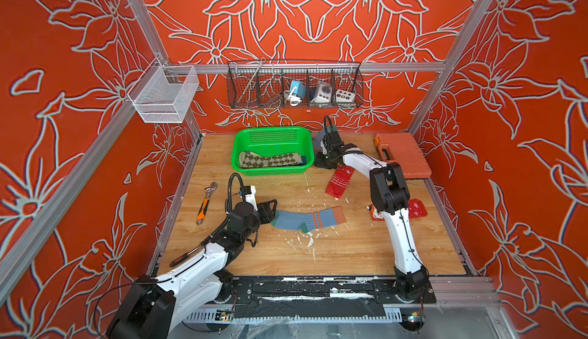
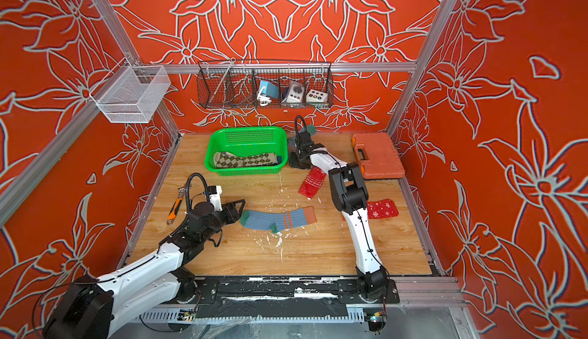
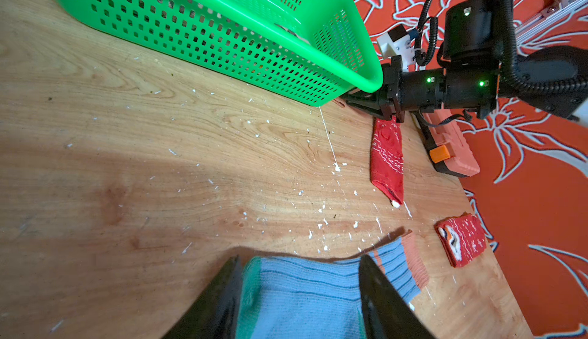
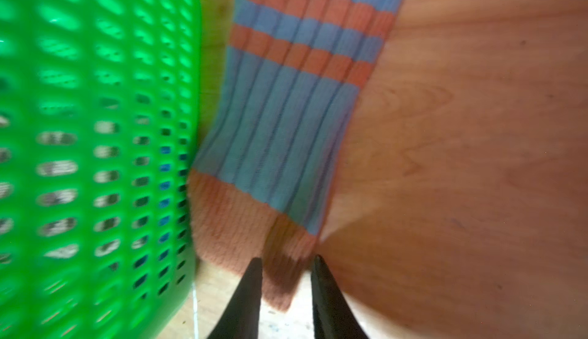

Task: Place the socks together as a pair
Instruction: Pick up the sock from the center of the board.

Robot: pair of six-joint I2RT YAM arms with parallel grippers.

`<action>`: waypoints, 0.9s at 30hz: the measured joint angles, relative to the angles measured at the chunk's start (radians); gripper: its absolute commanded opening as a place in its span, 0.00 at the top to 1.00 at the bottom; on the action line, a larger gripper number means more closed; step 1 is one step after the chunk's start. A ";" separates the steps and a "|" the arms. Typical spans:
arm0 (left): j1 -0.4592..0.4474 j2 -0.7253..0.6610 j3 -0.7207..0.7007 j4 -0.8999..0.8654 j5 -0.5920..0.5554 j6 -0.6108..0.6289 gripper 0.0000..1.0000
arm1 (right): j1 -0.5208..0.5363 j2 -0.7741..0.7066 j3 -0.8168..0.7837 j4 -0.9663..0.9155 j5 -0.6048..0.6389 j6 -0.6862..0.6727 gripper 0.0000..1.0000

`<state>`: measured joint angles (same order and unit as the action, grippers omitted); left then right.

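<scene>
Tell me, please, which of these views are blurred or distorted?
Right wrist view: motion blur smears the holes of the green basket and softens the blue sock. Left wrist view: mostly sharp, one end of the basket smeared, soft shadow across the table. Both top views: sharp and evenly lit.

My right gripper [image 4: 287,258] low over the worktop [image 4: 461,162], jaws narrowly apart astride the orange cuff [image 4: 229,226] of a blue sock [image 4: 286,114] with orange stripes, sock lying just beside the green perforated basket [image 4: 95,130], all slightly blurred
</scene>
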<state>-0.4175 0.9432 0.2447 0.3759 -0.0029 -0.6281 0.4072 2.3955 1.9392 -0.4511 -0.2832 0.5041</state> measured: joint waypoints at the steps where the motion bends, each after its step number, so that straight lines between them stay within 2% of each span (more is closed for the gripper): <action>1: 0.000 0.000 0.000 0.000 0.000 0.000 0.43 | 0.000 0.000 0.001 -0.006 0.006 -0.001 0.70; 4: 0.000 0.000 0.000 0.000 -0.001 0.000 0.43 | -0.001 0.003 0.010 -0.019 0.010 -0.002 0.72; 8: 0.000 -0.004 -0.002 0.000 -0.001 0.000 0.43 | -0.001 0.015 0.029 -0.032 0.010 -0.005 0.84; 12: 0.000 -0.005 -0.002 0.000 -0.002 0.000 0.43 | -0.001 0.027 0.045 -0.037 0.005 -0.009 0.89; 15: 0.000 -0.005 -0.003 0.000 -0.003 0.000 0.43 | -0.001 0.040 0.063 -0.040 0.000 -0.010 1.00; 22: 0.000 -0.005 -0.004 0.000 -0.003 0.000 0.44 | -0.002 0.033 0.047 -0.026 -0.001 -0.008 1.00; 27: 0.000 -0.013 -0.005 0.000 -0.004 0.000 0.44 | -0.010 -0.069 -0.099 -0.007 0.003 -0.022 1.00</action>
<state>-0.4175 0.9298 0.2401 0.3763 -0.0067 -0.6285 0.3969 2.3260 1.8400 -0.4583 -0.2798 0.4824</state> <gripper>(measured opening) 0.562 0.040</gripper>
